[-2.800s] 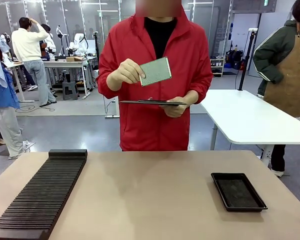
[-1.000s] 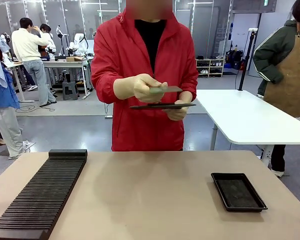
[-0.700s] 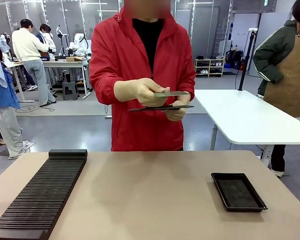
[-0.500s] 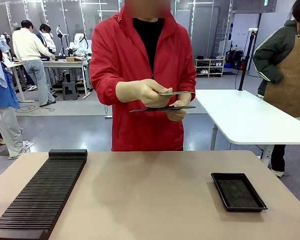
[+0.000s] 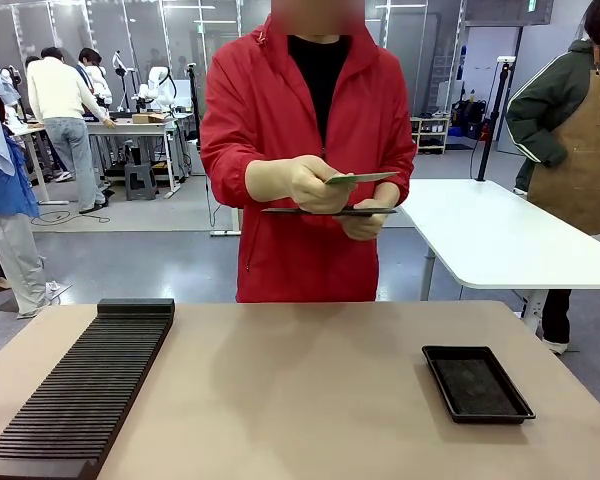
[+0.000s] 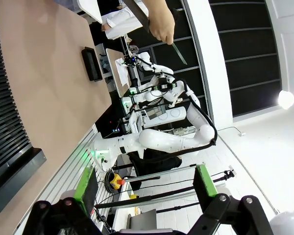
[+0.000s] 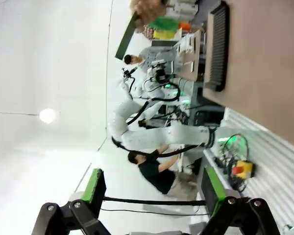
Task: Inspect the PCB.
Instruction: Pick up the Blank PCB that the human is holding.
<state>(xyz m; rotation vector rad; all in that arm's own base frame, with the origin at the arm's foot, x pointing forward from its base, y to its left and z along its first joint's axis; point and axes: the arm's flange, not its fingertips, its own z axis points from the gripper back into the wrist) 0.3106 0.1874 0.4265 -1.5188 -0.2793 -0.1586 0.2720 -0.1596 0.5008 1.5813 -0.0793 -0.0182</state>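
Observation:
A person in a red jacket stands across the table and holds the PCB [image 5: 361,178], a thin green board. It lies nearly flat and edge-on in one hand, just above a dark flat tablet [image 5: 330,211] held in the other hand. In the left wrist view the PCB [image 6: 179,53] sticks out past the hand as a thin green strip. The right wrist view shows the PCB [image 7: 125,41] as a dark green strip. My left gripper [image 6: 144,188] and right gripper [image 7: 152,188] are both open with nothing between the green pads, far from the board.
A long black slotted rack [image 5: 80,390] lies along the table's left side. A shallow black tray [image 5: 477,382] sits at the right. A white table [image 5: 490,235] and a person in an apron stand behind at the right. Other people are far back at the left.
The PCB, first held upright facing me, was laid flat over the tablet. In the last second the person shifted slightly to the right with it. My grippers stayed open.

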